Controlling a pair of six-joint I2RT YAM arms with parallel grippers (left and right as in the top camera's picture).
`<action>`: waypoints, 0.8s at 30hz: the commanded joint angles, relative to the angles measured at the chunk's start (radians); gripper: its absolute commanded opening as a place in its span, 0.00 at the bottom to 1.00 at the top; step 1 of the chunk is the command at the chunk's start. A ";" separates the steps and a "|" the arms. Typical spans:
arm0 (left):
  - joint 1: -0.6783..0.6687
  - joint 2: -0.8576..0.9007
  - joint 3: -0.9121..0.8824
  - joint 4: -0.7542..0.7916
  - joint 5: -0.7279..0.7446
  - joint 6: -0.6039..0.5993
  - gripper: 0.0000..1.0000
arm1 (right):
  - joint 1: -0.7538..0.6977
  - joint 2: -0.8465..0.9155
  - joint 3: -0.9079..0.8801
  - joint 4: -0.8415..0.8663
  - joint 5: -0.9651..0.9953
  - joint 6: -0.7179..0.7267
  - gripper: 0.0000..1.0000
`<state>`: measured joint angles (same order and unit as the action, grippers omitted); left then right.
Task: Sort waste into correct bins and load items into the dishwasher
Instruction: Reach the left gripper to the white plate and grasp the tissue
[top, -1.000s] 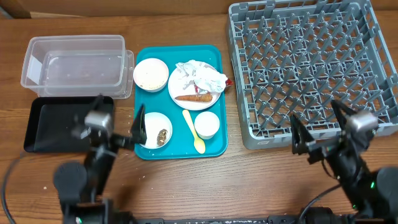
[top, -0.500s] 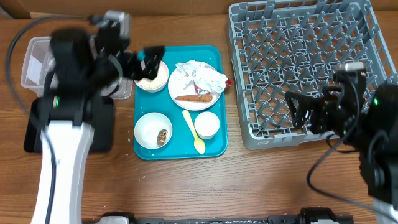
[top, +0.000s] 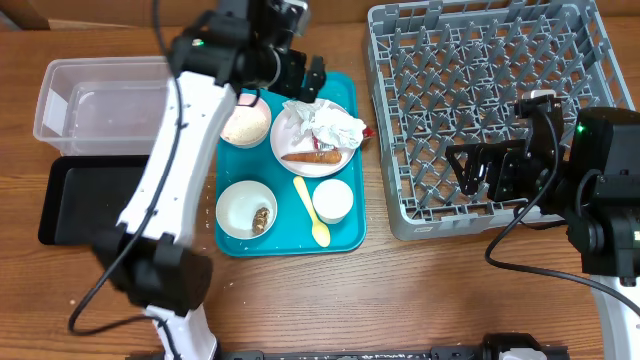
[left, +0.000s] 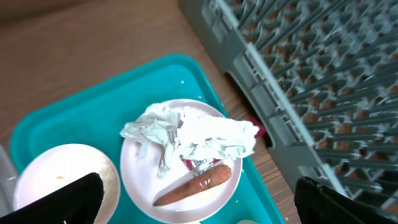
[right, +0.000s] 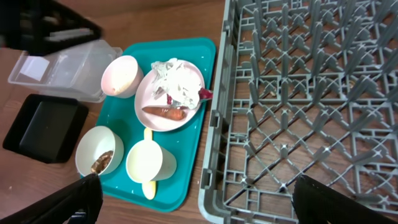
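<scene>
On the teal tray, a pale plate (top: 290, 135) holds crumpled white paper (top: 322, 122), a red-and-white wrapper (left: 256, 129) and an orange carrot stick (top: 310, 157). One white bowl (top: 245, 125) holds rice grains, and another (top: 240, 205) holds a brown lump (top: 262, 220). A white cup (top: 333, 200) sits beside the yellow spoon (top: 312, 212). My left gripper (top: 300, 78) is open and empty above the plate's far side, and also shows in the left wrist view (left: 199, 205). My right gripper (top: 488, 172) is open and empty over the front edge of the grey dish rack (top: 500, 90), and also shows in the right wrist view (right: 199, 202).
The clear tub (top: 110, 105) stands at the back left, with the black tray (top: 85, 195) in front of it. The teal tray (top: 345, 238) lies between them and the rack. Bare wooden table runs along the front.
My left arm swung from the front left, over the tub, to the back of the teal tray. My right arm came down a little and moved over the rack's front edge. Both grippers stayed open.
</scene>
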<state>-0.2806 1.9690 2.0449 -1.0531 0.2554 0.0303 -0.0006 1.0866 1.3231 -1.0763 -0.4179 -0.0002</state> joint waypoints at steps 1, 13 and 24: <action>-0.014 0.100 0.025 0.016 -0.019 0.021 1.00 | -0.007 -0.008 0.029 -0.005 -0.021 0.003 1.00; -0.111 0.333 0.025 0.037 -0.244 -0.178 1.00 | -0.007 -0.008 0.026 -0.008 -0.021 0.003 1.00; -0.133 0.355 0.025 0.097 -0.386 -0.237 1.00 | -0.007 -0.008 0.026 -0.010 -0.022 0.003 1.00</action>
<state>-0.4248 2.3165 2.0487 -0.9680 -0.0731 -0.1780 -0.0006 1.0866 1.3231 -1.0920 -0.4305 0.0002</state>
